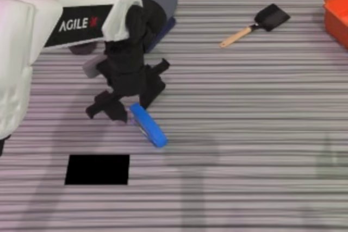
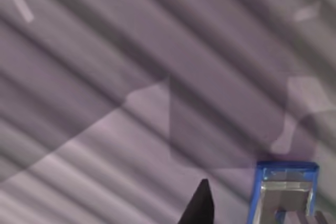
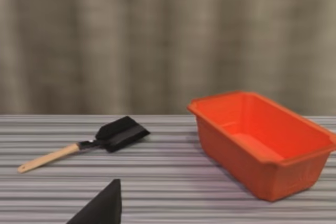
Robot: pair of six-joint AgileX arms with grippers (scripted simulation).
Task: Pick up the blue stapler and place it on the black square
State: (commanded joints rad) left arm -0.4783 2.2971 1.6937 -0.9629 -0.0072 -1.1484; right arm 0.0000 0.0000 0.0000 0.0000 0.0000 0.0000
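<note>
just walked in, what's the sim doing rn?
The left gripper is at one end of the blue stapler, which looks held and tilted above the striped table; the left wrist view shows its silvery underside. The black square lies bare, nearer the camera and to the left. The right arm is parked out of the top view, facing a small shovel and an orange bin.

The top view looks down on the striped table (image 1: 244, 107). The left wrist view is very near the table surface and shares the stapler (image 2: 283, 192) with it. The right wrist view looks low across the table, sharing the small shovel and orange tub (image 3: 262, 145).
</note>
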